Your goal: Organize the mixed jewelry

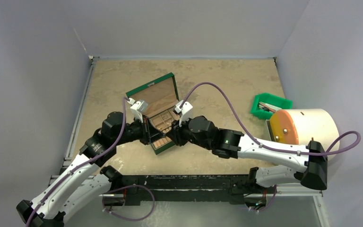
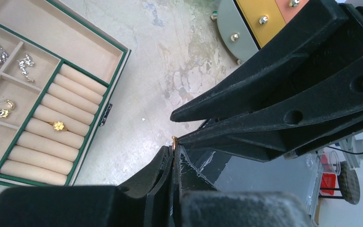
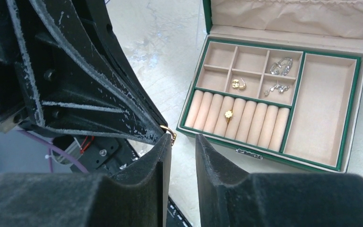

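A small gold ring (image 2: 174, 139) of the mixed jewelry is pinched at the very tips of my left gripper (image 2: 174, 150), which is shut on it. In the right wrist view the same ring (image 3: 169, 131) shows just beside my right gripper (image 3: 183, 142), which is open and touches nothing I can see. Both grippers meet tip to tip just off the front edge of the open green box (image 1: 160, 116). In the box, another gold ring (image 3: 228, 114) sits in the tan rolls, and gold earrings (image 3: 238, 84) and silver pieces (image 3: 280, 66) lie in small compartments.
A green bin (image 1: 270, 105) and a white drum with an orange face (image 1: 302, 125) stand at the right of the table. The box lid (image 1: 153, 92) stands open toward the back. The box's long side compartment (image 3: 321, 104) holds nothing.
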Available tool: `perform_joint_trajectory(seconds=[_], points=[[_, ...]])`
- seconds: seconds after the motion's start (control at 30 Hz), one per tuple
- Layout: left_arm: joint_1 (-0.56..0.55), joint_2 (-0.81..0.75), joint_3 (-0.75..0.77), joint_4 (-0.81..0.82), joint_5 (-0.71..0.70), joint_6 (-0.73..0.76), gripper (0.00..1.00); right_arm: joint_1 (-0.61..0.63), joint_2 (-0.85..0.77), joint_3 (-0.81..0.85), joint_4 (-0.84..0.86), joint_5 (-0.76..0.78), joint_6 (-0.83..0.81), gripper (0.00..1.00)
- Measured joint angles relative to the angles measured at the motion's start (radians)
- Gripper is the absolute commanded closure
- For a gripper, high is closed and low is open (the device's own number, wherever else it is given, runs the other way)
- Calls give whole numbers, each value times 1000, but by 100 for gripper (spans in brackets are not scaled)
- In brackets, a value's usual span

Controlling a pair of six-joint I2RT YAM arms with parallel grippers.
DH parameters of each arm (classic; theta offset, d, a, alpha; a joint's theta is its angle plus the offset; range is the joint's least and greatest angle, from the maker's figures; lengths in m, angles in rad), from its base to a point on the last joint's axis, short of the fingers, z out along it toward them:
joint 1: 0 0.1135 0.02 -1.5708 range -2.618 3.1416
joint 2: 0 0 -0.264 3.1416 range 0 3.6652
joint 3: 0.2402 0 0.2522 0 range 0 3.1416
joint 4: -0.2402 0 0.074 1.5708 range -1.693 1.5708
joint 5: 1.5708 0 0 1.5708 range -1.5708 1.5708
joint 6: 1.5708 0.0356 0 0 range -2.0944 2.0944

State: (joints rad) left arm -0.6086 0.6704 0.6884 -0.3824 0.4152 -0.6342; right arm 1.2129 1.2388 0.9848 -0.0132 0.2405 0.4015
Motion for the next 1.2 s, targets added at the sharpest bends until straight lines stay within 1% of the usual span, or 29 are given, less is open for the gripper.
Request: perform_joint_trajectory(seconds=[0.27,0.47,0.63,0.87,1.2], points=[[0,-21,-1,16,20,0,100,5,-124,-60,-23,-55,9,70],[0,-55,-22,65,82,-3,100,5,-199,-81,-27,-134,13,68],[0,-104,-51,138,179,-27,100,4,-226,-85,-15,-203,27,66],[0,-145,-62,229,278,-53,100,3,-236,-92,29,-290,47,66],[0,-145,-82,293,352,-85,100,-38,-278,-123,111,-429,91,65]])
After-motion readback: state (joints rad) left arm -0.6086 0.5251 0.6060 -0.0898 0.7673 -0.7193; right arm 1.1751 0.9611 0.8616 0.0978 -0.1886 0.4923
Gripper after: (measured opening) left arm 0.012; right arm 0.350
